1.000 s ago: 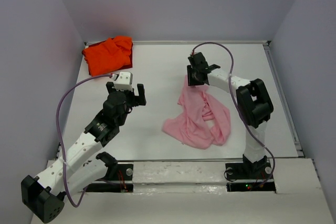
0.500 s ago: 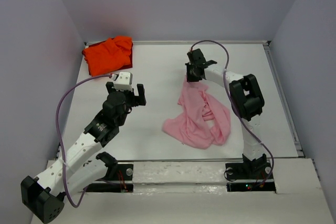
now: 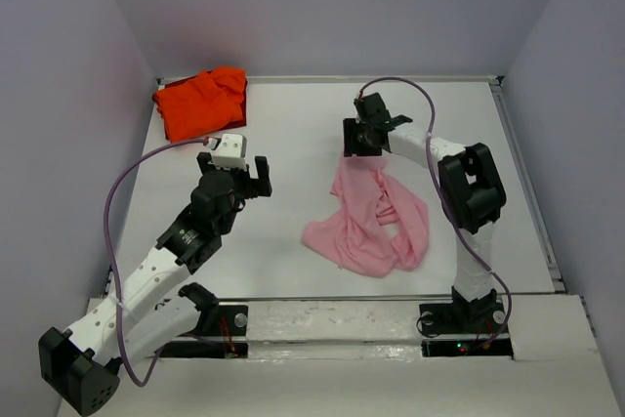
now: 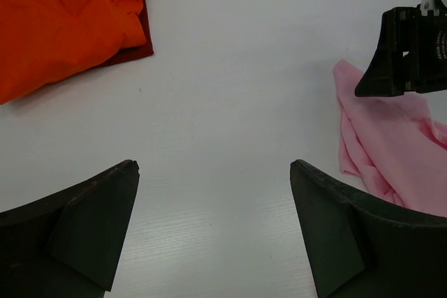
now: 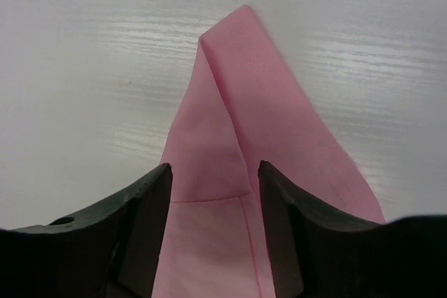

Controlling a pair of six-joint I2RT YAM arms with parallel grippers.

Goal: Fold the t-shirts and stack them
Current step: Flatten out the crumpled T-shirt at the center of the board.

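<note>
T-shirts lie well apart on the white table (image 3: 293, 148): the light pink cloth t-shirt (image 3: 376, 217) is crumpled right of centre, and the bright orange-red cloth t-shirt (image 3: 200, 100) lies folded on a dark red cloth in the far left corner. The right gripper (image 3: 354, 139) sits low at the pink one's far tip, jaws partly spread and straddling a folded edge. It looks placed to pinch that corner and draw the cloth flat, though nothing appears clamped yet. The left gripper (image 3: 235, 171) hovers over bare table between the two shirts, jaws spread wide and holding nothing, probably ready to take a second corner. The pink shirt is not folded yet.
</note>
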